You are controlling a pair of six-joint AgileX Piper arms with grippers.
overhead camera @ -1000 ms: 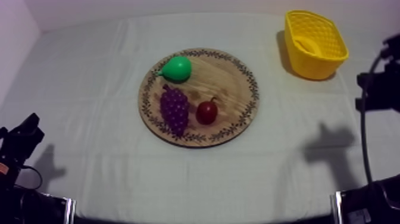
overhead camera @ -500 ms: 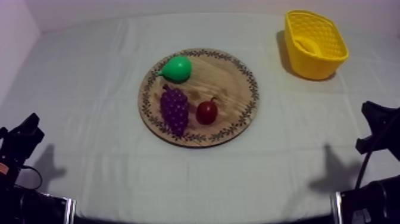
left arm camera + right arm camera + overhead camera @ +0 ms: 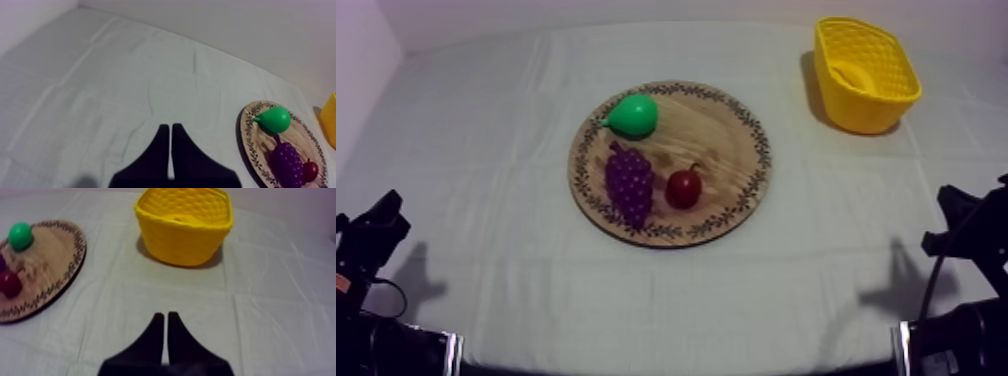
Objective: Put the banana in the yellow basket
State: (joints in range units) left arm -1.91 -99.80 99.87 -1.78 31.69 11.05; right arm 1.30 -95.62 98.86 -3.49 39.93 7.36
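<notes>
Banana (image 3: 852, 75) lies inside the basket (image 3: 866, 112), far right on the surface (image 3: 486, 150). Pear (image 3: 633, 116), grapes (image 3: 629, 183) and a small red fruit (image 3: 684, 188) sit on the board (image 3: 731, 140). Left jaws are pressed together over bare cloth. Right jaws, likewise together and holding nothing, point toward the basket.

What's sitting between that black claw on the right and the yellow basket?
Nothing. In the right wrist view the stretch from the right gripper to the yellow basket is bare cloth; the wooden board lies off to the side.
</notes>
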